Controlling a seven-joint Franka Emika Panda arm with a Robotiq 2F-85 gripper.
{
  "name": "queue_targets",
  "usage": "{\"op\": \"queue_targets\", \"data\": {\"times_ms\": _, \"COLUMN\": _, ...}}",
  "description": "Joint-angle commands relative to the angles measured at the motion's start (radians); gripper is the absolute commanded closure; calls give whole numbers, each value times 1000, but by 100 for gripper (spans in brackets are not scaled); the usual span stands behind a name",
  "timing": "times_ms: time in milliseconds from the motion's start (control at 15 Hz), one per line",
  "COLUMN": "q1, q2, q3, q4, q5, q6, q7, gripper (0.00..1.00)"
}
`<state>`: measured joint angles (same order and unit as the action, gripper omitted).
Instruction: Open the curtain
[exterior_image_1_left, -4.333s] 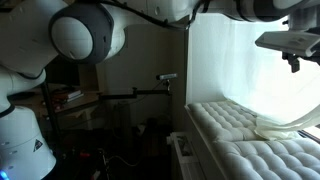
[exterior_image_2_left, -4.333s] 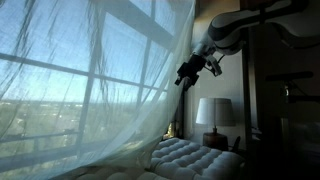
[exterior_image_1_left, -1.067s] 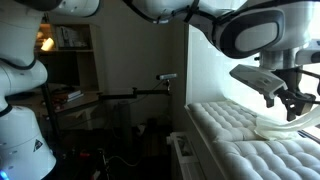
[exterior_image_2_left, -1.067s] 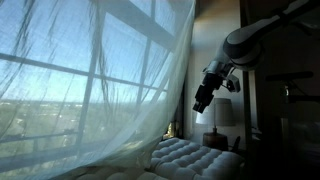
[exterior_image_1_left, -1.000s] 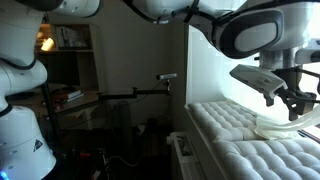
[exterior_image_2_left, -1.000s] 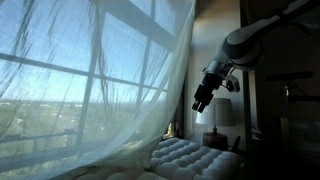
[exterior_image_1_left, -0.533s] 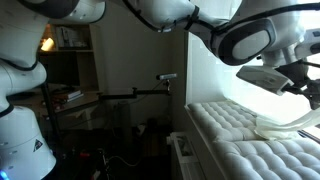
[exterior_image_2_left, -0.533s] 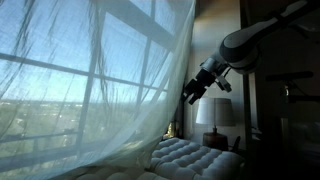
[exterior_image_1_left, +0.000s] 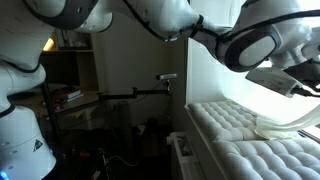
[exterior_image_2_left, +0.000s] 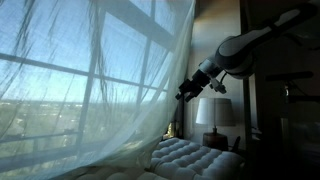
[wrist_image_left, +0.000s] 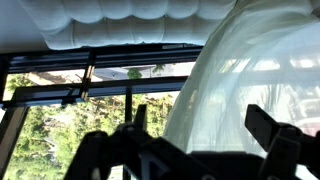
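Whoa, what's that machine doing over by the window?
A robot arm is reaching toward the sheer curtain that hangs across the big window, above a tufted cushion. Its gripper is open and holds nothing, right at the curtain's side edge. Whether it touches the fabric I cannot tell. The curtain covers part of the window, so it has not been fully opened yet.

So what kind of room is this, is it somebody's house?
Probably a bedroom in a home. A sheer white fabric curtain hangs over a tall window, a white tufted quilted cushion like a mattress lies beside it, and a table lamp with a pale shade stands nearby.
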<state>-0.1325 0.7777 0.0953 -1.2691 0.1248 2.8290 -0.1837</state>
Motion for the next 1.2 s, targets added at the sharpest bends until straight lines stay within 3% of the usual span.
{"op": "queue_targets", "data": {"times_ms": 0, "q1": 40, "q2": 46, "q3": -65, "q4": 74, "q5": -34, "q6": 48, "q7": 85, "gripper": 0}}
{"op": "queue_targets", "data": {"times_ms": 400, "q1": 42, "q2": 82, "q3": -76, "q4": 149, "q5": -48, "q6": 20, "q7": 104, "gripper": 0}}
{"op": "queue_targets", "data": {"times_ms": 467, "q1": 29, "q2": 88, "q3": -53, "q4": 160, "q5": -48, "q6": 9, "q7": 73, "gripper": 11}}
{"op": "queue_targets", "data": {"times_ms": 533, "q1": 47, "q2": 94, "q3": -84, "q4": 159, "q5": -66, "q6": 63, "q7": 89, "gripper": 28}}
{"op": "queue_targets", "data": {"times_ms": 600, "q1": 14, "q2": 86, "q3": -19, "q4": 158, "q5": -46, "q6": 27, "q7": 42, "gripper": 34}}
{"op": "queue_targets", "data": {"times_ms": 1133, "q1": 2, "q2": 80, "q3": 49, "q4": 176, "q5": -36, "q6": 15, "q7": 17, "gripper": 95}}
